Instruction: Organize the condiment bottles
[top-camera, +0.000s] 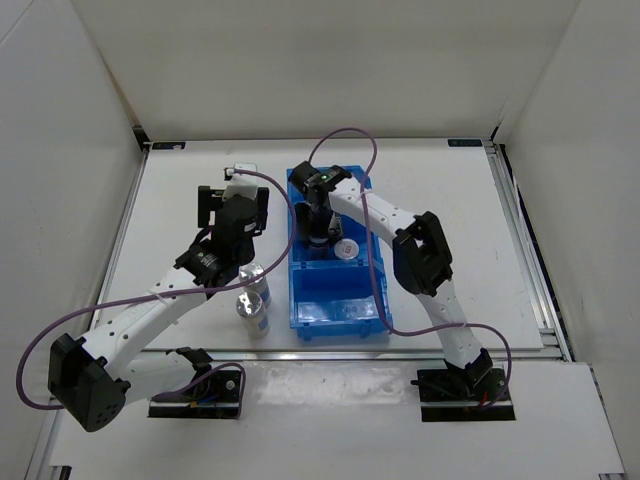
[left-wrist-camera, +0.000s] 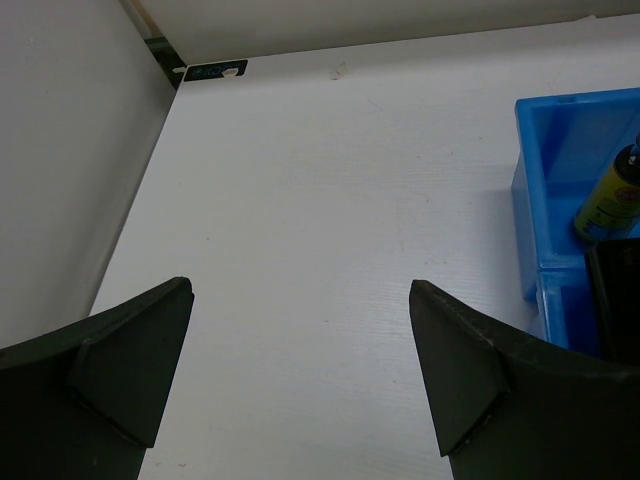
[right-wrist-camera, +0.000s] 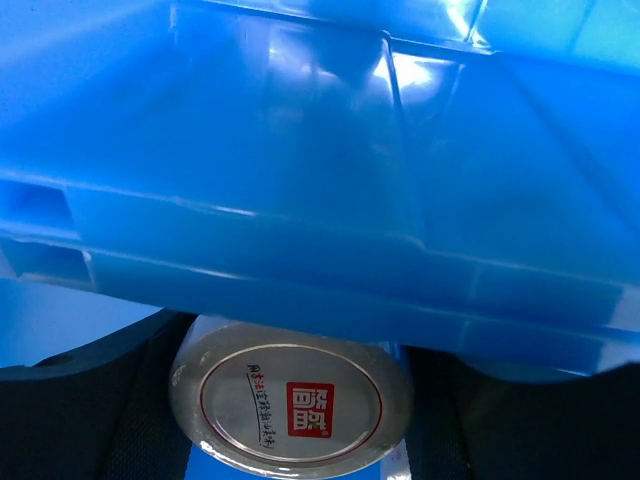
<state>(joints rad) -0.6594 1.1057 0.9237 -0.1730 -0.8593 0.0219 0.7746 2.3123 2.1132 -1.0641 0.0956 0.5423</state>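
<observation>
clearance at the right gripper (top-camera: 318, 225) is the first concern. it is closed on a short white-capped bottle (right-wrist-camera: 290, 405) with a red mark on its cap, a dark finger pressed against each side. the grip sits high, near the cap. the wrist view does not show whether the base rests on the bin floor. released while hanging or tilted, the bottle could topple.

just beyond the fingers rises the wall of the blue bin (right-wrist-camera: 330, 250), with a rib or divider in it. any forward drift would drive bottle or finger into that wall and could shift the whole bin on the table (top-camera: 180, 200). just beside this gripper, in what looks like the middle compartment, stands a second white-capped bottle (top-camera: 347, 250). a wide opening of the jaws or a sideways exit could knock it over.

the left gripper (left-wrist-camera: 298, 320) is open and holds nothing, with the table showing between its fingers. behind it, close beside its own forearm, stand two silver-lidded shakers (top-camera: 256, 283). a swing of that arm toward the bin could tip them. farther off to its right, an amber bottle (left-wrist-camera: 610, 200) stands in the bin. a second amber one cannot be made out.
</observation>
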